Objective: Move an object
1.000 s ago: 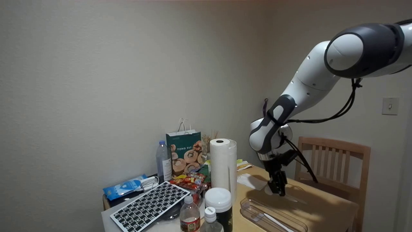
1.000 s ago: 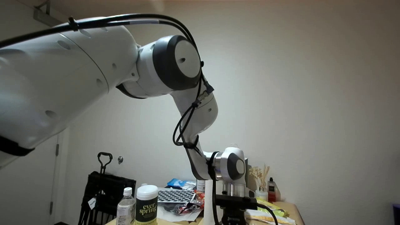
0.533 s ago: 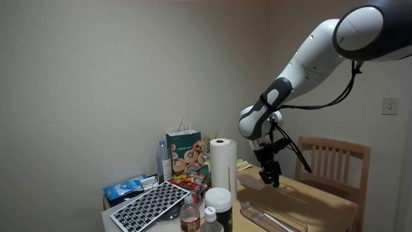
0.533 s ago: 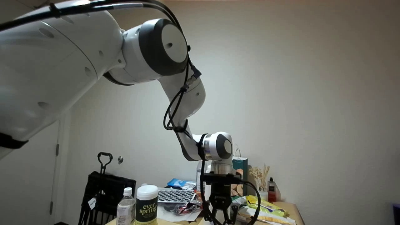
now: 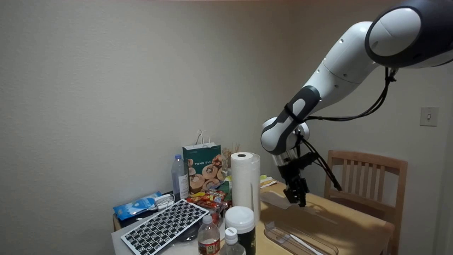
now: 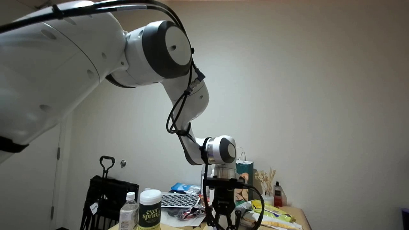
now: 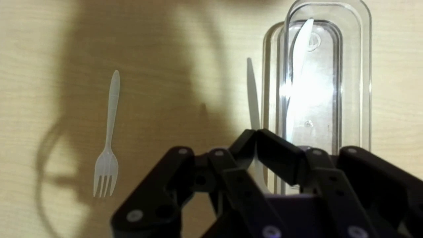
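- Gripping it now: my claw [image 7: 256,132] is clenched on a knife [image 7: 253,99], tips pinched together, one narrow end pointing to the top of my wrist view!
- Just right of it in that view sits a clear tray [image 7: 357,82], a second knife [image 7: 300,53] lying aslant inside, its lower end hidden by the claw.
- Well off to the left, a fork [image 7: 107,157] lies flat, tines downward in the view.
- In an exterior view, I see the claw pointing down, hanging above the table [image 5: 368,233], near the tray.
- Paper towel roll [image 5: 241,184] upright there, wooden chair [image 5: 371,160] at the table's far side.
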